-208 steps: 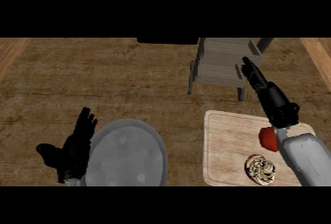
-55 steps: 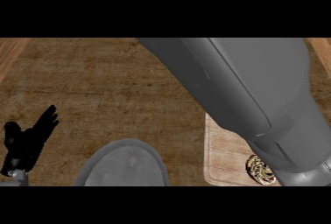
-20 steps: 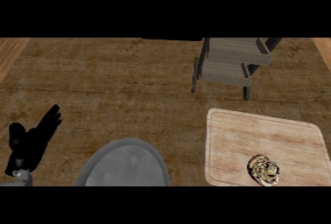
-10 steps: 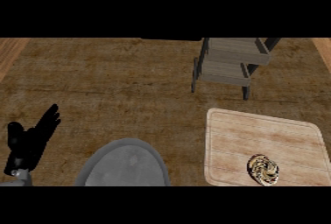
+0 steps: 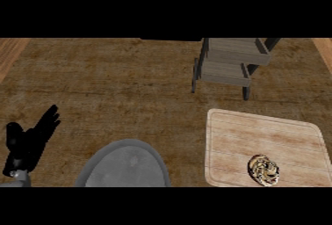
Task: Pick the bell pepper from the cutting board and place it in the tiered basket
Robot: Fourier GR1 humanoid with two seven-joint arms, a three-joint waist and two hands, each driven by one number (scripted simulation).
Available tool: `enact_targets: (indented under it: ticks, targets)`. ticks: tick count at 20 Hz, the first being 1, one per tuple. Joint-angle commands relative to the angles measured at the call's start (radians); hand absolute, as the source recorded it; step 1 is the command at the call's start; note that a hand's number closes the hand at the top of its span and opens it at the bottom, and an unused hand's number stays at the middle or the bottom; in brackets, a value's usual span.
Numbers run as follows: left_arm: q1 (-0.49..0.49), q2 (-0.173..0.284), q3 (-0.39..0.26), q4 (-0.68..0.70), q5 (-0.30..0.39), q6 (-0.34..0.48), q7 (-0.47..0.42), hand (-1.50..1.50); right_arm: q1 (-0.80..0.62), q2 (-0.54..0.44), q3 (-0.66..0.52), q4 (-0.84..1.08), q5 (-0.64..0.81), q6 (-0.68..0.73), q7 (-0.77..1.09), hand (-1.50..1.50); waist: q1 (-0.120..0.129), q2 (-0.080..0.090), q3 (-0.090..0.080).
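Looking down, you see no pepper anywhere, so its place and heading cannot be told. Your cutting board [image 5: 262, 149] lies at the lower right, carrying only a round brown pastry [image 5: 263, 170] near its front edge. Your basket [image 5: 232, 61] stands at the top right, its long side running left to right; the two tiers you can see hold nothing visible. Your left hand [image 5: 29, 143] rests at the left edge, fingers straight, grasping nothing. A grey plate [image 5: 125, 165] sits beside it. Your right hand is out of sight.
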Motion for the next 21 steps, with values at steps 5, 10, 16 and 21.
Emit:
enact_targets:
  ticks: [5, 10, 16, 21]
  targets:
    - [-0.026, -0.006, 0.0, -0.004, -0.014, 0.026, 0.034, 0.0, -0.054, -0.085, -0.103, -0.083, -0.069, -0.161, 0.137, -1.5, -0.021, -0.008, 0.0]
    - [0.029, 0.019, 0.033, 0.002, 0.016, -0.012, 0.002, 0.0, -0.082, -0.174, -0.211, -0.105, -0.157, -0.164, 0.257, -1.5, -0.034, -0.02, 0.001]
    - [0.046, 0.017, 0.052, 0.032, 0.014, 0.001, -0.011, 0.0, -0.031, -0.26, -0.337, -0.245, -0.293, -0.218, 0.196, -1.5, -0.077, -0.034, 0.003]
    - [0.076, -0.008, 0.042, 0.044, -0.001, 0.012, -0.04, 0.0, 0.078, -0.313, -0.445, -0.355, -0.435, -0.125, 0.128, -1.5, -0.096, -0.04, 0.004]
